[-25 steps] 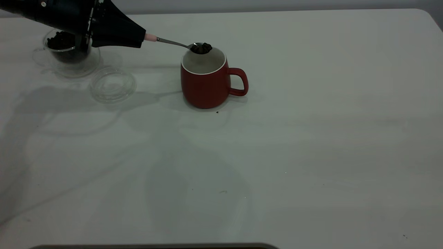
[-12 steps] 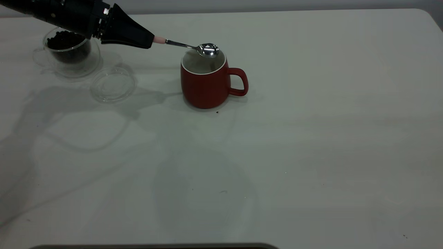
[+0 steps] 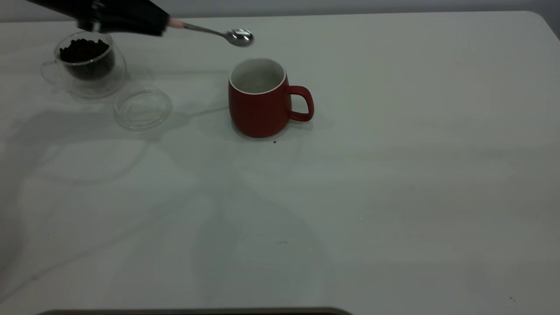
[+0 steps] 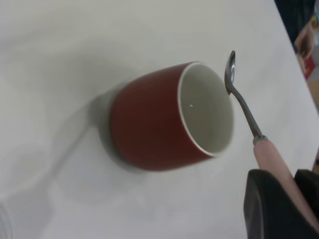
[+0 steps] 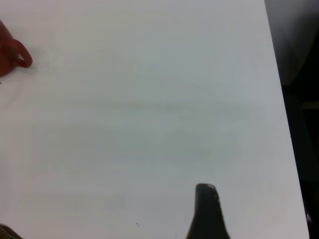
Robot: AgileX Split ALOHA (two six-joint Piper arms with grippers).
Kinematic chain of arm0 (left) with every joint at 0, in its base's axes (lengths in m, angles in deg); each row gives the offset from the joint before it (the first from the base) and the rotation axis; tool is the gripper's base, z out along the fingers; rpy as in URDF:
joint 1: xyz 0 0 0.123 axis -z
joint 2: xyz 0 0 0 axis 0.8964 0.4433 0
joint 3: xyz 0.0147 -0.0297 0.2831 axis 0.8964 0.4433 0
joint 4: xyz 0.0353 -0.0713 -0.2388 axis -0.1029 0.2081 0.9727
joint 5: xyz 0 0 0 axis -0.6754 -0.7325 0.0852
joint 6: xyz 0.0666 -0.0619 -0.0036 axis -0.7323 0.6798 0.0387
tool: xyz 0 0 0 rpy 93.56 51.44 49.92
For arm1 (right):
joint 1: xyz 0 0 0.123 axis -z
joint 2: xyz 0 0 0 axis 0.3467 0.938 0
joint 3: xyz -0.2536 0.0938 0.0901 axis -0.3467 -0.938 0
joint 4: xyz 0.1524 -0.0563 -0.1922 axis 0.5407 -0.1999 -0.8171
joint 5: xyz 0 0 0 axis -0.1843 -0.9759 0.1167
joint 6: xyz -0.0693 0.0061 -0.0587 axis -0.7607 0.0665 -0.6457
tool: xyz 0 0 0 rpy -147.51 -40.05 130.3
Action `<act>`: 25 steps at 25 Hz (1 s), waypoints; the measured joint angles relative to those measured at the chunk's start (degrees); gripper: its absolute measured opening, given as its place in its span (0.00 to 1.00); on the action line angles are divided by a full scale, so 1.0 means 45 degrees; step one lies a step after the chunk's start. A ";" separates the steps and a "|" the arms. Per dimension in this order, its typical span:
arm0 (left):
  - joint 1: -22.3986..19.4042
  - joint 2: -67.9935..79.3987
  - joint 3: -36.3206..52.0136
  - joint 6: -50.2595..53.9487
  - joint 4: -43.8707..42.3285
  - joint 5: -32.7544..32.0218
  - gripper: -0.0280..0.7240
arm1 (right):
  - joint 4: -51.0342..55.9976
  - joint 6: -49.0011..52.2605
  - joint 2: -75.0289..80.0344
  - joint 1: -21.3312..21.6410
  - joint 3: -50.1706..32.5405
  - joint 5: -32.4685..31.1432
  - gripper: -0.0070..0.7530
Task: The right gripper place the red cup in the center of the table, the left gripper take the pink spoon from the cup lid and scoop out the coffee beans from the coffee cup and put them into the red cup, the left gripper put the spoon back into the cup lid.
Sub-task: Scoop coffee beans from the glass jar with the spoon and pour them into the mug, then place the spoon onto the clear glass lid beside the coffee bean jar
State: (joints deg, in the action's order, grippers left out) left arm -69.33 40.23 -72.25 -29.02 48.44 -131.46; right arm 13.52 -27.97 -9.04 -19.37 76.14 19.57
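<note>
The red cup [image 3: 260,105] stands upright near the table's [image 3: 393,175] middle, handle to the right. My left gripper [image 3: 131,17] is at the far left, above the table, shut on the pink spoon's [image 3: 238,37] handle. The spoon's metal bowl is empty and hangs above and behind the cup's rim. In the left wrist view the spoon [image 4: 240,97] lies beside the cup's [image 4: 149,124] mouth, its pink handle between my fingers [image 4: 266,209]. No beans show inside the red cup. The coffee cup [image 3: 87,70] holds the coffee beans [image 3: 83,47]. The cup lid [image 3: 143,108] lies empty beside it.
My right gripper [image 5: 105,209] is open and empty over bare table near the right edge, out of the exterior view. The red cup's handle [image 5: 15,57] shows far off in the right wrist view. A dark speck [image 3: 274,141] lies in front of the red cup.
The spoon held beans over the red cup, then showed empty at the rim. Now my left gripper has lifted it up and back to the left.
</note>
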 joint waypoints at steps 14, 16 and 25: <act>-0.4591 -0.1429 0.5250 -0.1599 0.2022 -0.0327 0.19 | 0.0000 0.0000 -0.0011 0.0000 0.0000 0.0000 0.79; -0.5071 -0.1429 0.5598 -0.1718 0.2099 -0.0030 0.19 | 0.0000 0.0000 -0.0011 0.0000 0.0000 0.0000 0.79; -0.5389 -0.0936 0.5830 -0.1807 0.2569 0.1648 0.19 | 0.0012 0.0000 -0.0011 0.0000 0.0000 0.0000 0.79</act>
State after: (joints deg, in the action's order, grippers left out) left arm -93.58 36.01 -46.02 -37.15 60.00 -124.04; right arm 13.57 -27.97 -9.09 -19.37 76.14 19.57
